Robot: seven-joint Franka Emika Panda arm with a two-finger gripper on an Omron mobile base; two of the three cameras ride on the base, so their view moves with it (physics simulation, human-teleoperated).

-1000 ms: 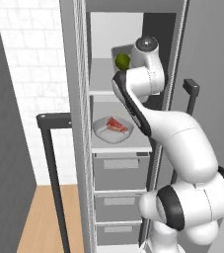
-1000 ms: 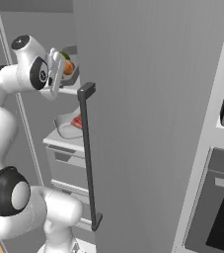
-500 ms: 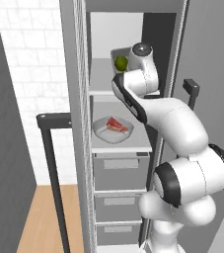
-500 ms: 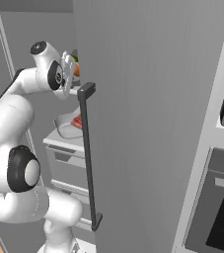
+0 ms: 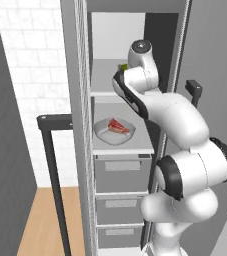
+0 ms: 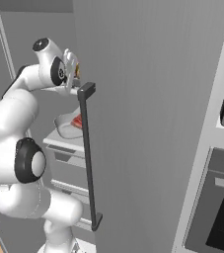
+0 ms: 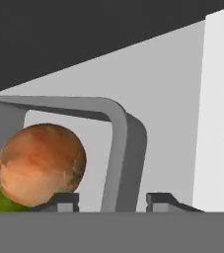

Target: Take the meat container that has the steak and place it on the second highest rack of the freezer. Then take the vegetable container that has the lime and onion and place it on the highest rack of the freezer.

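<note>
Gripper parted, astride vegetable container (image 7: pixel 126 148) rim just ahead; onion (image 7: pixel 41 164) sat beside its fingertip.

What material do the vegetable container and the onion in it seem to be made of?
The vegetable container looks like matte grey plastic or coated metal: one flat tone, thick rounded rim, no reflections. The onion looks like dry papery skin, mottled orange-brown with faint streaks and a soft sheen. Both are rendered, so this remains a guess.
</note>
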